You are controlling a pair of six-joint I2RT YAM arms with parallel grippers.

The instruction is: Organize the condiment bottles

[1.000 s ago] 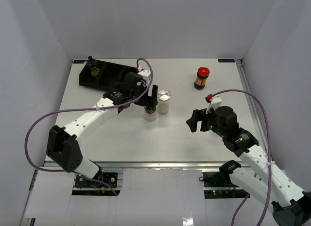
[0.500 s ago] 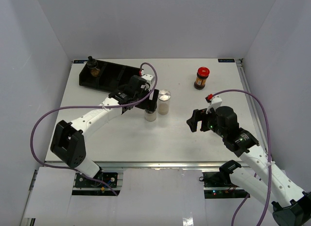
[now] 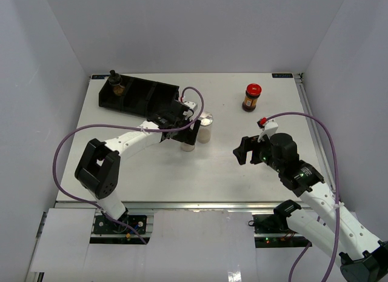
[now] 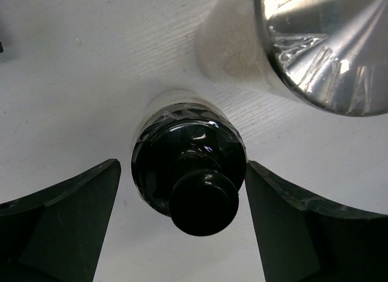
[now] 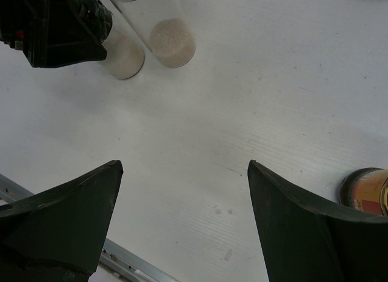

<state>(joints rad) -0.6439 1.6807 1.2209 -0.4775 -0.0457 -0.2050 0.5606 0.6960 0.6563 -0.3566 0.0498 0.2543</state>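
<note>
The black-topped shaker (image 4: 189, 173) stands mid-frame in the top view, just left of the silver-lidded jar (image 3: 204, 127); the left gripper (image 3: 191, 131) straddles it, jaws released. 1 red-lidded jar (image 3: 251, 97) stands upper right, its amber label unreadable; 1 brown jar (image 3: 117, 85) sits in the black tray (image 3: 145, 95), upper left. The right gripper (image 5: 183, 167) hangs spread wide.

The right claw (image 5: 183, 173) hangs spread wide above the desk (image 5: 273, 82). Top left, the left claw (image 5: 51, 27) meets the shaker (image 5: 124, 54), with the jar (image 5: 173, 44) beside it. A brown jar (image 5: 364, 188) is at the right edge.
</note>
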